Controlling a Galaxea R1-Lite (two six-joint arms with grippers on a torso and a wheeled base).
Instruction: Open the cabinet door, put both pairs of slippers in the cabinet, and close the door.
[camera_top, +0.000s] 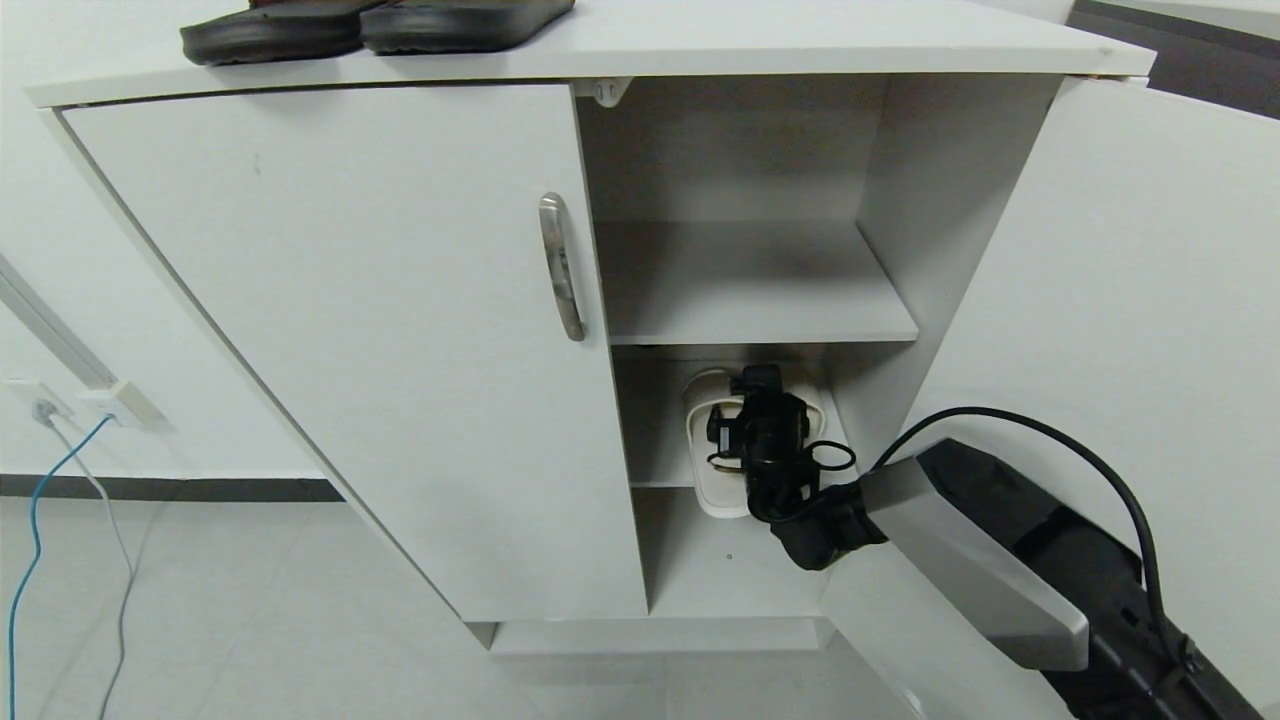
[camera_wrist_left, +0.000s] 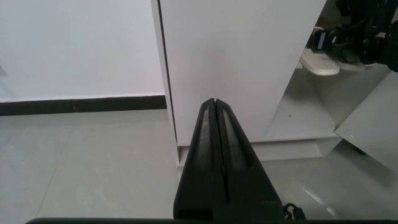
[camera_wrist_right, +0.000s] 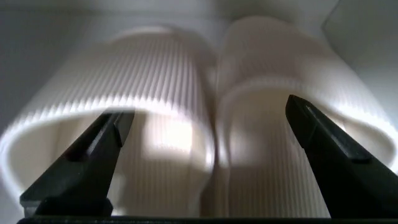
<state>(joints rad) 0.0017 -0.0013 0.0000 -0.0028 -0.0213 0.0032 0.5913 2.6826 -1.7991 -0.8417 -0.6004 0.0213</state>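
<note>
Jaws first: the right gripper (camera_wrist_right: 205, 115) has its fingers spread wide, one at the opening of each of the white ribbed slippers (camera_top: 714, 494). Can't tell if they actually touch. The left gripper (camera_wrist_left: 214, 104) has its fingers pressed flat together with nothing between them.

Room stuff: white cabinet (camera_top: 800, 45) against a white wall, grey tiled floor (camera_top: 250, 600) in front of it, dark baseboard (camera_top: 150, 488) running off from its left side. A wall socket (camera_top: 40, 405) sits left of the cabinet, with a blue cable (camera_top: 30, 540) and a grey cable (camera_top: 125, 560) hanging to the floor. The cabinet's left door (camera_top: 350, 330) is closed, metal handle (camera_top: 562, 267) on it, and the right door (camera_top: 1150, 300) stands open. The white slippers sit in the cabinet's middle compartment, near ends sticking a little past the shelf edge. A dark pair of slippers (camera_top: 370, 25) lies on the cabinet top.

The right arm runs from in front of the open door into that middle compartment, gripper right over the white pair. The left gripper hangs low in front of the cabinet, pointed at its base.
</note>
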